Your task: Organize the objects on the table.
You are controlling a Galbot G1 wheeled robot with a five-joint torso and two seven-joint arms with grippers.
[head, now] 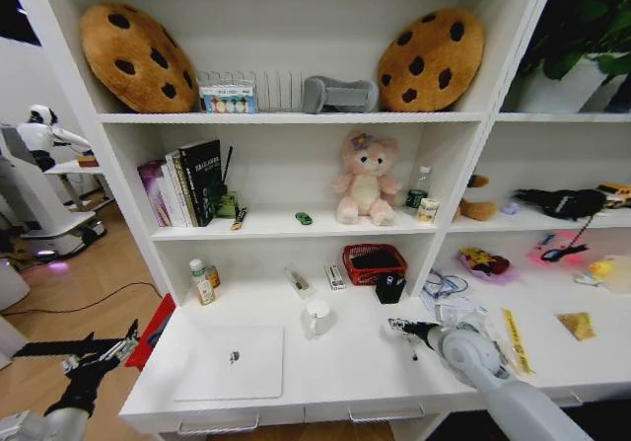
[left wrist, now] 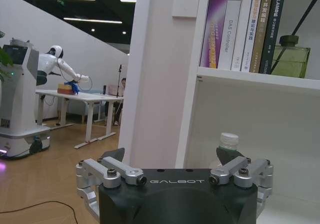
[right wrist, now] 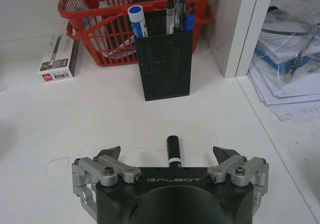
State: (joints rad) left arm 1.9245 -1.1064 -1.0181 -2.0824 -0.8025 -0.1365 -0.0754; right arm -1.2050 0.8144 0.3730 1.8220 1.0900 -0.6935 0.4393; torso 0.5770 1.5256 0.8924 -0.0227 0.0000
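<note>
The right hand (right wrist: 170, 159) hovers spread wide over the white worktop (head: 345, 362), a black pen (right wrist: 173, 152) lying loose between its fingers, near the mesh pen holder (right wrist: 164, 63). The left hand (head: 126, 344), also spread and empty, hangs off the worktop's left end, beside the shelf's side panel.

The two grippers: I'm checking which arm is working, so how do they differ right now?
The right gripper is over the table, a black pen lying between its open fingers; the left gripper hangs off the table's left end above the floor, holding nothing. The right faces the mesh pen holder, the left a shelf side. Both are open.
</note>
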